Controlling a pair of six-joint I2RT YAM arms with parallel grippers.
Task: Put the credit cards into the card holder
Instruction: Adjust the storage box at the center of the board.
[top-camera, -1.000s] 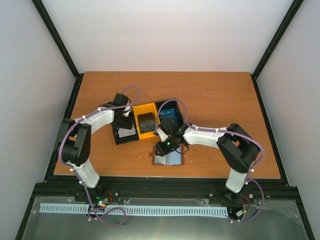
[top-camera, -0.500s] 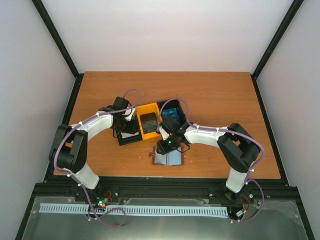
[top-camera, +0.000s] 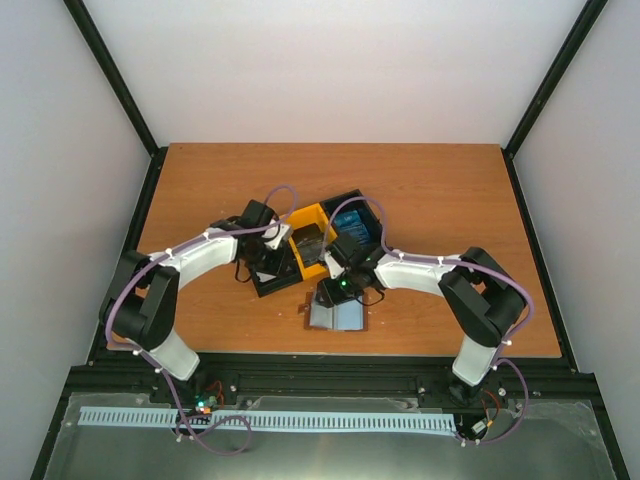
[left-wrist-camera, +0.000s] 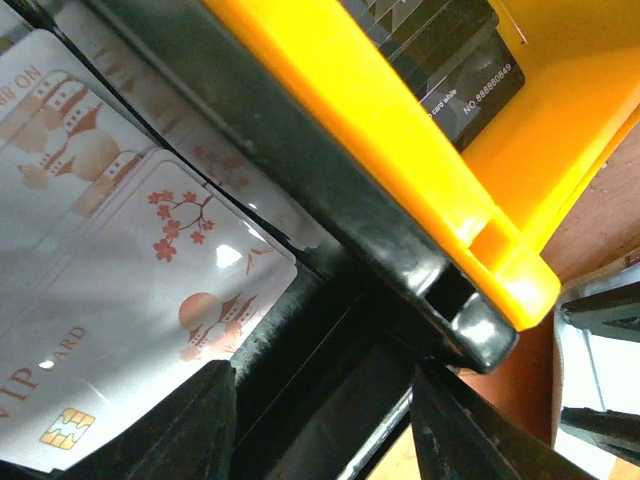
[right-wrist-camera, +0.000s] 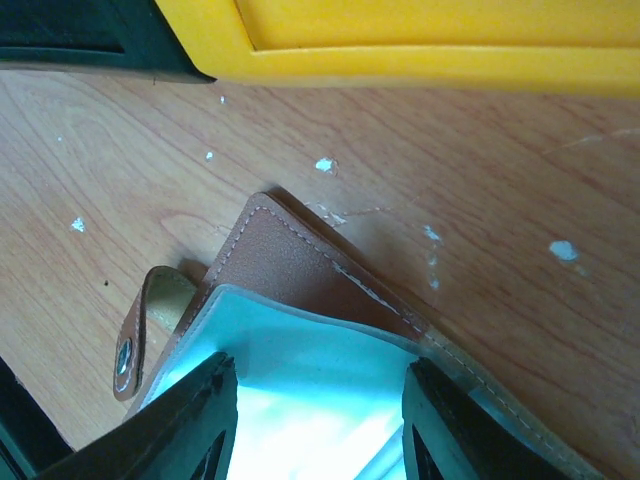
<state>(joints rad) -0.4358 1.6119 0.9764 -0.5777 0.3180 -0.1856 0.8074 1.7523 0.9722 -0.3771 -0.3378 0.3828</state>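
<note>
Credit cards (left-wrist-camera: 150, 300) in three tray compartments (left-wrist-camera: 350, 130); one card holder (right-wrist-camera: 290, 260) near.

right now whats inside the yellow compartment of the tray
Dark cards lie stacked in the yellow compartment; the left wrist view shows white numbers printed on one. Their count is unclear: the picture's edge cuts the stack, which covers the floor beneath.

The left arm (top-camera: 200, 250) and right arm (top-camera: 410, 272) were white with black joints. Purple cables (top-camera: 284, 190) looped along both.
</note>
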